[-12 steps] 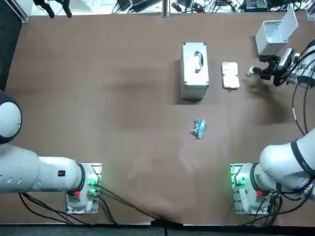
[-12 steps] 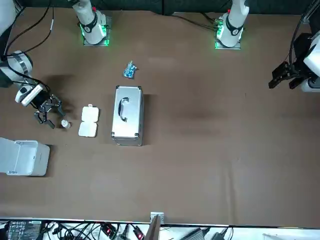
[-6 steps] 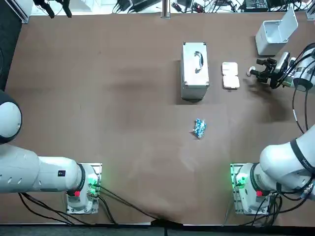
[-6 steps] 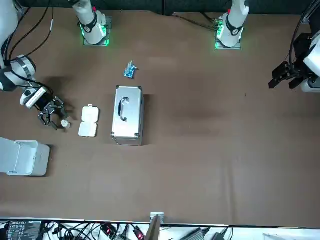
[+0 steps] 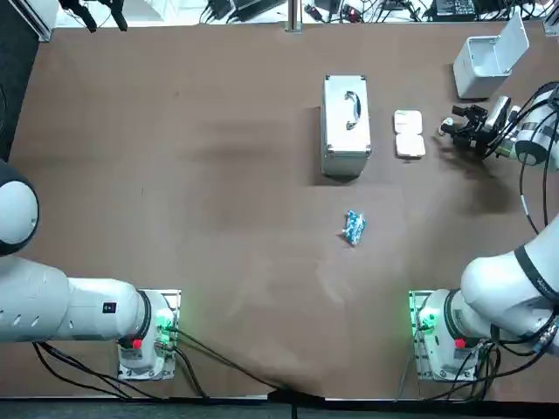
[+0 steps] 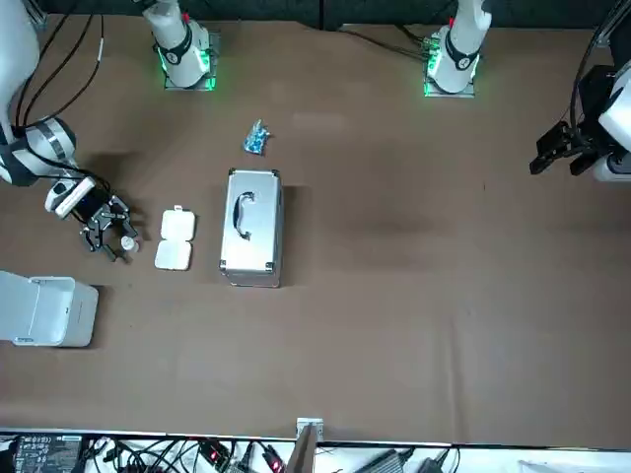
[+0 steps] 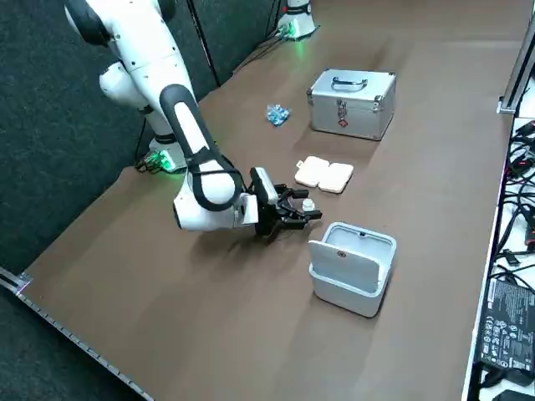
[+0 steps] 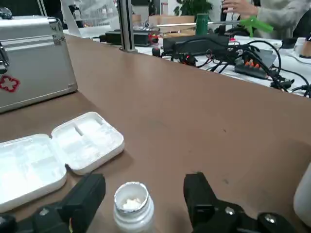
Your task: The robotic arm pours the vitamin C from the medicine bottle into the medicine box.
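The medicine bottle [image 8: 132, 206] is a small white one, uncapped and upright, with pale tablets showing in its mouth. My right gripper [image 8: 144, 187] is open and low over the table, with a black finger on either side of the bottle and not touching it. The top view shows the bottle [image 5: 445, 127] just right of the medicine box [image 5: 409, 133], with the gripper [image 5: 460, 125] around it. The medicine box [image 8: 53, 153] is a white compartment case lying open and flat. From the side, the gripper [image 7: 303, 209] reaches the bottle [image 7: 308, 203] next to the box [image 7: 324, 174].
A silver first-aid case [image 5: 345, 125] with a handle lies left of the medicine box. A blue foil packet [image 5: 353, 227] sits nearer the arm bases. A white bin [image 5: 489, 59] with a raised lid stands at the far right corner, close behind the gripper.
My right gripper has moved toward the medicine box and come down so that its open fingers now flank the bottle. The bottle and the box have not moved.
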